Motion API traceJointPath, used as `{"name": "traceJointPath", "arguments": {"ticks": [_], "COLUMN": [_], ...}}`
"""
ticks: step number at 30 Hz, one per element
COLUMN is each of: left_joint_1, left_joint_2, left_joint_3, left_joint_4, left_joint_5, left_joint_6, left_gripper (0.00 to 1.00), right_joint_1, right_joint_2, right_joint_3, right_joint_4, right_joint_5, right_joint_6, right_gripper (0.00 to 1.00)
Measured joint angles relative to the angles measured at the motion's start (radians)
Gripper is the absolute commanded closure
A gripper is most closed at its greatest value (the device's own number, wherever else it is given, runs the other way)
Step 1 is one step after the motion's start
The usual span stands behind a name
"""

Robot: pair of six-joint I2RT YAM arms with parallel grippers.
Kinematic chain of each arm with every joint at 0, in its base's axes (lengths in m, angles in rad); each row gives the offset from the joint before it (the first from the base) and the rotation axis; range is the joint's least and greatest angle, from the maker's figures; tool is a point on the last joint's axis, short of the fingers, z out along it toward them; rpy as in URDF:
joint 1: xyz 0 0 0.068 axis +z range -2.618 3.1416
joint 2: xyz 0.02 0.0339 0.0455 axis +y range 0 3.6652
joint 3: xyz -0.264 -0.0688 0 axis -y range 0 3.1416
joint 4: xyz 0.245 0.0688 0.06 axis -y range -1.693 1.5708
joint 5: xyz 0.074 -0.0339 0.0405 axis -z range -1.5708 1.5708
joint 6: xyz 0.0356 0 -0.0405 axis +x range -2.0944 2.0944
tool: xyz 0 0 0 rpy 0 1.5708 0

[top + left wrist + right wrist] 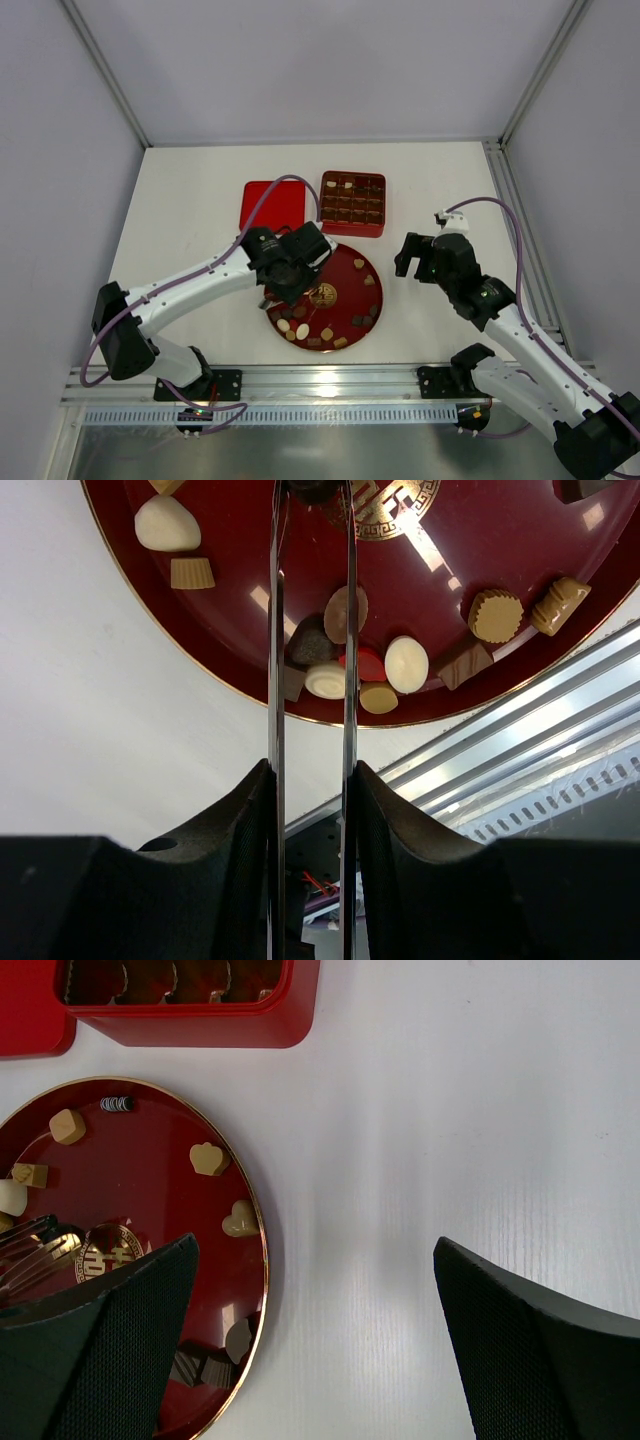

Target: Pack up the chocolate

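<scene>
Ribbed black right tool (315, 1245) gapes wide; left tool (312, 486), steel-bladed, pinches dark chocolate (316, 492).

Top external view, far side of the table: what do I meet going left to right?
Left to right: flat red lid → red grid box → right gripper, which is open and stands apart from the box.

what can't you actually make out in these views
Left gripper: the left wrist view's top edge cuts off the jaws' tips; a dark piece sits between them, gripped or not is unclear.
Red box: too small in the top view to count filled compartments; the right wrist view's top edge crops it.
Red plate: the left arm hides its upper left part in the top view.
</scene>
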Motion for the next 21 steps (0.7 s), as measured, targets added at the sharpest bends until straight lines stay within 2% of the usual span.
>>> {"name": "traceJointPath", "arguments": {"ticks": [21], "left_joint_1": [0.000], "left_joint_2": [0.000], "left_joint_3": [0.005], "left_joint_4": [0.000], "left_joint_5": [-0.003], "left_joint_6": [0.000], "left_gripper": [0.66], "right_joint_1": [0.000], "right_joint_2": [0.000], "right_joint_3": [0.000], "right_joint_4": [0.000], "right_joint_5": [0.000], "right_joint_6": [0.000], "right_gripper": [0.00]}}
